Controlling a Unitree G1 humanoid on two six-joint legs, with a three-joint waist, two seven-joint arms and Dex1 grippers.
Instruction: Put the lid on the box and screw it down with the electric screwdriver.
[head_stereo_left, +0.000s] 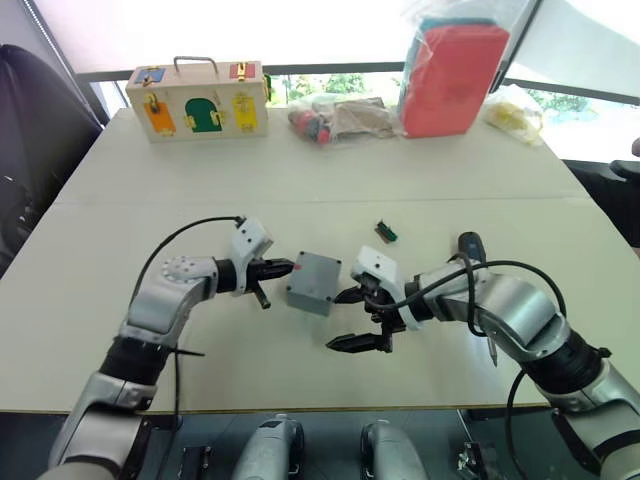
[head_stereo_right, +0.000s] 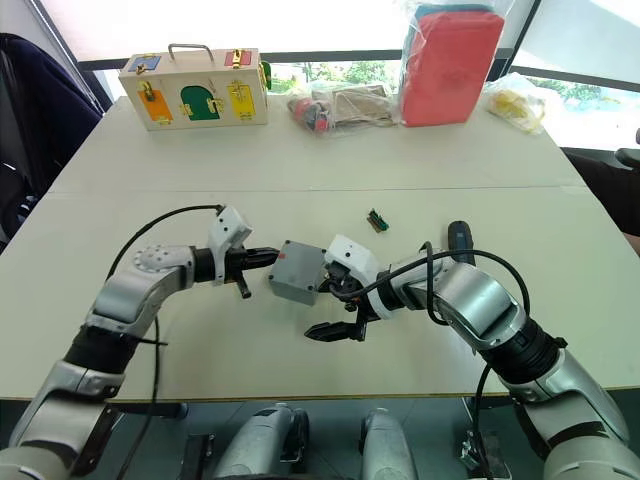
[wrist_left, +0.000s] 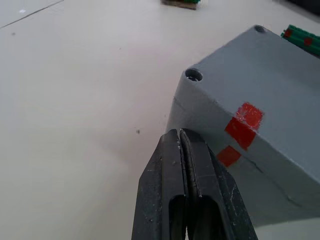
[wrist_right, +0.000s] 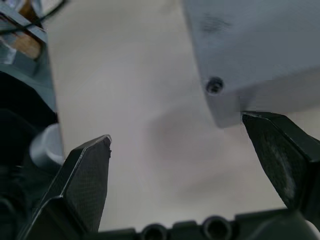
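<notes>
The grey box (head_stereo_left: 313, 283) rests in the middle of the table, with red marks (wrist_left: 243, 122) on it and screw holes (wrist_left: 193, 75) at its corners. A seam runs just under its top face, so the lid seems to sit on it; I cannot tell for sure. My left gripper (head_stereo_left: 284, 267) is shut and empty, its tips against the box's left side. My right gripper (head_stereo_left: 349, 320) stands open at the box's right corner, one fingertip (wrist_right: 280, 150) touching the box's lower edge. The dark electric screwdriver (head_stereo_left: 470, 246) lies on the table behind my right forearm.
A small green block (head_stereo_left: 386, 232) lies just beyond the box. Along the far edge stand a wooden case with colourful doors (head_stereo_left: 197, 100), a bag of small items (head_stereo_left: 335, 115), a red pack in plastic (head_stereo_left: 452, 75) and a yellow bag (head_stereo_left: 515, 115).
</notes>
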